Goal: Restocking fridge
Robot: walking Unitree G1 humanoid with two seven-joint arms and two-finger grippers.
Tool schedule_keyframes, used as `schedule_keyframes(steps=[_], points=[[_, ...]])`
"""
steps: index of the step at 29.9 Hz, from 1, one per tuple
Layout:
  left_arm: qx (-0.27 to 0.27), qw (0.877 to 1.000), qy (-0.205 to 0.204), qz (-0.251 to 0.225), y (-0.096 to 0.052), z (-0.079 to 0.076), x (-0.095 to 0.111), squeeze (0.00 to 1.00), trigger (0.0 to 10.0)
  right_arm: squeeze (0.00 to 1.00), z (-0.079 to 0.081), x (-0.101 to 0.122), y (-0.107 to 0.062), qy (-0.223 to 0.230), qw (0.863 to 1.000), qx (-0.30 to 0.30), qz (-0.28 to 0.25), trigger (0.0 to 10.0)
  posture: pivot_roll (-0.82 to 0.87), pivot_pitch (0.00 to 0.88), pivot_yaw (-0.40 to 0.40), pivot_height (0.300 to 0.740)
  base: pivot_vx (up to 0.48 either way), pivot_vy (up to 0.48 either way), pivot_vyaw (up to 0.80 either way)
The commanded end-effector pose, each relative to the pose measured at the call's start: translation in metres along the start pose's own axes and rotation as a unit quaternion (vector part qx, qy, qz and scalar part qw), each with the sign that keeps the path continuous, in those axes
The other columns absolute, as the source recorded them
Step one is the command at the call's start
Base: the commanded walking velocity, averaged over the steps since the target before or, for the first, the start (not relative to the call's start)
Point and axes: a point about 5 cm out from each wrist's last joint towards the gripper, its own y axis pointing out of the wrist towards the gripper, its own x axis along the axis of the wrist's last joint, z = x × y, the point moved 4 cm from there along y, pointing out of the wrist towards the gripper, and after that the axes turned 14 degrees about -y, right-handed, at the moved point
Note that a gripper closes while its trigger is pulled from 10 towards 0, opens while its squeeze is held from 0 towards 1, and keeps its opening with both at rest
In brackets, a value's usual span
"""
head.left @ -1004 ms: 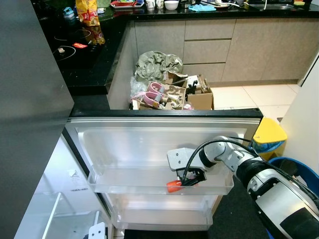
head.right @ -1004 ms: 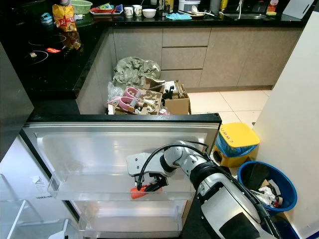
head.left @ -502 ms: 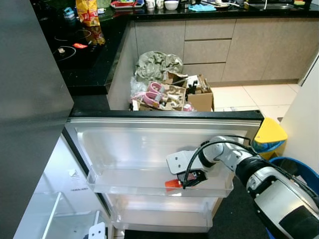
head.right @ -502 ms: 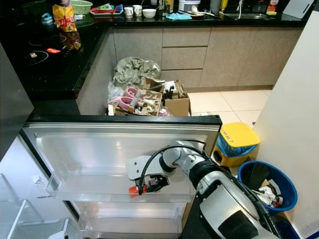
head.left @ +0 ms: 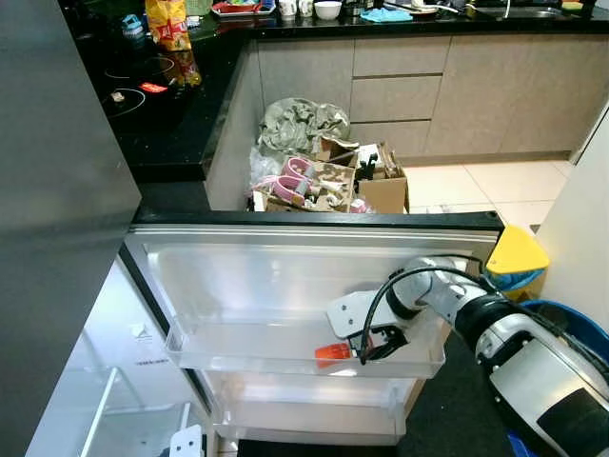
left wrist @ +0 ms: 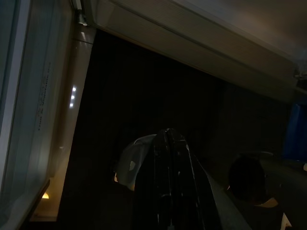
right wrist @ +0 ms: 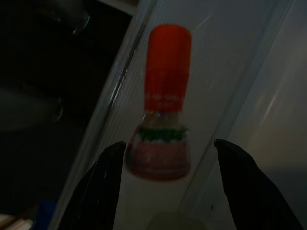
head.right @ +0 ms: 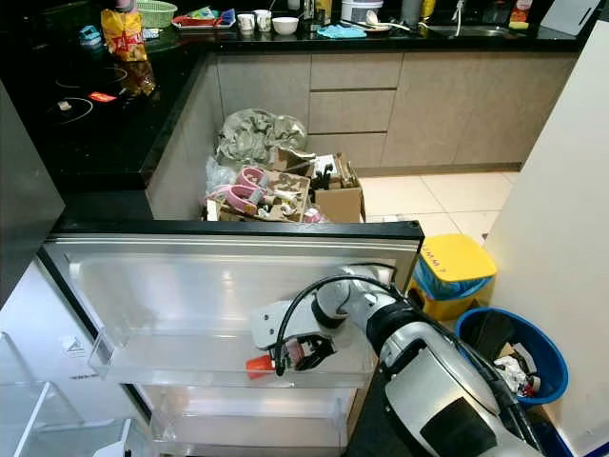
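Since prev. frame: right gripper point(right wrist: 165, 155) backed off one red-capped bottle point(right wrist: 164, 105), fingers spread, holding nothing. Bottle lying in door shelf point(head.left: 238, 354).

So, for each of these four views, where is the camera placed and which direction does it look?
Left eye view: on the head, looking forward and down at the open fridge door's shelf; the right arm reaches in.
Right eye view: beside it, same scene; the right tool sits by the red-capped bottle.
Left wrist view: on the left wrist, looking along the shut left tool into shade.
Right wrist view: on the right wrist, looking along open fingers at the bottle.
Shared: that bottle shows in the eye views and the right wrist view.
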Motion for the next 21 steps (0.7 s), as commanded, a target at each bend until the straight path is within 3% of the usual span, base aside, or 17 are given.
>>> schedule_keyframes(steps=[1,8,11,12,15,21], points=[[0.005,1.000,0.000,0.006,-0.001,0.002,-0.004,0.00,10.0,0.00,0.002,-0.003,-0.005,-0.005,1.000,0.022,0.010,10.0,0.00,0.023,-0.016,0.740,0.000,0.000,0.00],[0.006,1.000,-0.001,0.007,-0.001,0.002,-0.005,0.00,10.0,0.00,-0.011,0.004,-0.014,-0.015,1.000,-0.003,-0.005,10.0,0.00,0.026,-0.018,0.740,0.000,0.000,0.00],[0.005,1.000,-0.001,0.008,0.000,0.001,-0.006,0.00,10.0,0.00,-0.019,0.016,-0.014,-0.019,0.999,-0.024,-0.043,10.0,0.00,0.026,-0.019,0.740,0.000,0.000,0.00],[0.004,1.000,-0.001,0.008,0.000,0.000,-0.006,0.00,10.0,0.00,-0.026,0.029,-0.012,-0.025,0.995,-0.049,-0.079,10.0,0.00,0.026,-0.019,0.740,0.000,0.000,0.00],[0.004,1.000,-0.002,0.008,0.000,-0.001,-0.006,0.00,10.0,0.00,-0.030,0.038,-0.008,-0.027,0.993,-0.060,-0.100,10.0,0.00,0.026,-0.019,0.740,0.000,0.000,0.00],[0.004,1.000,-0.003,0.009,0.000,-0.001,-0.007,0.00,10.0,0.00,-0.029,0.039,0.004,-0.045,0.994,-0.066,-0.078,10.0,0.00,0.031,-0.022,0.740,0.000,0.000,0.00]])
